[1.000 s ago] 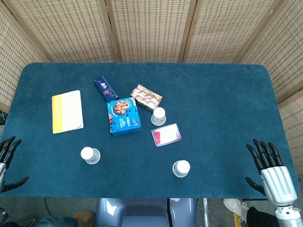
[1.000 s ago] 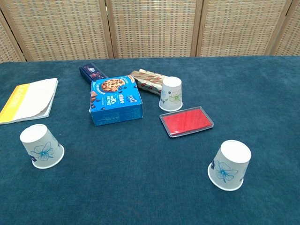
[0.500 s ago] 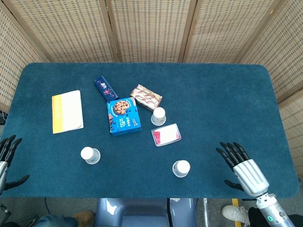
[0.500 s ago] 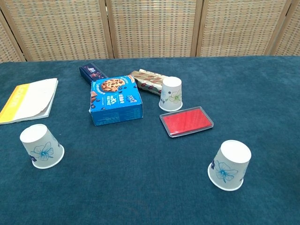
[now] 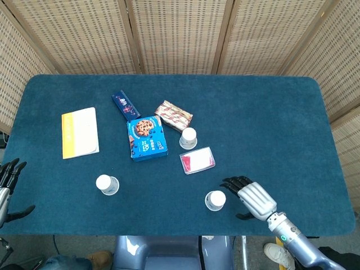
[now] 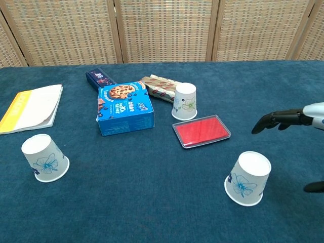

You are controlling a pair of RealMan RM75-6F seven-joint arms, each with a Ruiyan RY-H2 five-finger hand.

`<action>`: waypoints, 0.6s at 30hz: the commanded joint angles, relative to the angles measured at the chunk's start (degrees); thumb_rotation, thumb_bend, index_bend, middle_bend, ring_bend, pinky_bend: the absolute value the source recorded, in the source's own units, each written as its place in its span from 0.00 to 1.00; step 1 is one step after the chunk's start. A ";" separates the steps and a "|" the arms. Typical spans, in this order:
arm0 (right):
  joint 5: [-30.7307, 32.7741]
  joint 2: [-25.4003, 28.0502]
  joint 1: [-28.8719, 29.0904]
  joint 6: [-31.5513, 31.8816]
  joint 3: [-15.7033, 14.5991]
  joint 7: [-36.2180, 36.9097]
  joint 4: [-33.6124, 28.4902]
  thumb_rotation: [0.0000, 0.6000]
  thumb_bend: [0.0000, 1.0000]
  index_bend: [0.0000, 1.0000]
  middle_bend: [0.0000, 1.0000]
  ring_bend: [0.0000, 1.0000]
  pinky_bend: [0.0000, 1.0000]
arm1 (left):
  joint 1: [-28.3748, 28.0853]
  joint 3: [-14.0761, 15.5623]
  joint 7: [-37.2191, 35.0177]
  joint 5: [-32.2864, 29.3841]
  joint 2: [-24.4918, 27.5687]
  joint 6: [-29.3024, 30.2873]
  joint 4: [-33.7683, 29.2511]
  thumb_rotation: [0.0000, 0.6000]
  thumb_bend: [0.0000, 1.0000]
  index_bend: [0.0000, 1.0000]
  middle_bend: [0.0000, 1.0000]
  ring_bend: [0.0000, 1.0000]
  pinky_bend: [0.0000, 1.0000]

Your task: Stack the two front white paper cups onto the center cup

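Three white paper cups stand upside down on the blue table. The center cup (image 5: 188, 138) (image 6: 185, 101) is beside the cookie box. The front left cup (image 5: 106, 184) (image 6: 44, 158) and the front right cup (image 5: 215, 200) (image 6: 248, 178) sit near the front edge. My right hand (image 5: 249, 198) (image 6: 293, 119) hovers open just right of the front right cup, fingers spread toward it, not touching. My left hand (image 5: 8, 188) is open at the table's left front edge, far from the cups, and shows only in the head view.
A blue cookie box (image 5: 147, 138), a red flat case (image 5: 197, 161), a striped packet (image 5: 174, 115), a dark blue bar (image 5: 125, 104) and a yellow-edged booklet (image 5: 79, 132) lie around the center cup. Woven screens stand behind the table (image 5: 253, 112).
My right hand has swept left from the table's right front corner to just beside the front right cup. The left hand and the cups have stayed put.
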 commanded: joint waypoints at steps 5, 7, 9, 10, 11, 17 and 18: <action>5.35 -3.21 2.99 -4.13 1.99 -3.80 -1.46 1.00 0.30 0.25 0.31 0.26 0.31 | -0.19 -0.03 0.19 -0.38 -0.08 -0.38 -0.04 1.00 0.00 0.00 0.00 0.00 0.00; 6.63 -3.98 3.45 -4.70 2.27 -5.14 -1.79 1.00 0.33 0.26 0.32 0.28 0.32 | -0.25 -0.06 0.28 -0.52 -0.09 -0.48 -0.08 1.00 0.00 0.00 0.00 0.00 0.00; 7.70 -4.69 3.80 -5.07 2.50 -6.14 -1.85 1.00 0.36 0.27 0.33 0.28 0.32 | -0.31 -0.05 0.46 -0.58 -0.11 -0.60 -0.14 1.00 0.00 0.00 0.00 0.00 0.00; 8.66 -5.28 4.11 -5.51 2.66 -6.92 -1.89 1.00 0.37 0.27 0.33 0.28 0.32 | -0.33 -0.01 0.66 -0.56 -0.15 -0.64 -0.18 1.00 0.00 0.00 0.00 0.00 0.00; 9.37 -5.80 4.39 -5.85 2.80 -7.48 -1.87 1.00 0.37 0.27 0.33 0.29 0.33 | -0.34 0.01 0.79 -0.53 -0.20 -0.64 -0.20 1.00 0.00 0.00 0.00 0.00 0.00; 12.44 -7.78 5.38 -6.69 2.93 -10.33 -1.43 1.00 0.39 0.30 0.35 0.31 0.36 | -0.47 -0.06 0.97 -0.93 -0.23 -0.86 -0.29 1.00 0.00 0.00 0.00 0.00 0.00; 12.86 -7.97 5.49 -6.76 2.91 -10.72 -1.33 1.00 0.40 0.30 0.36 0.32 0.37 | -0.50 -0.06 0.95 -0.97 -0.23 -0.93 -0.28 1.00 0.00 0.00 0.00 0.00 0.00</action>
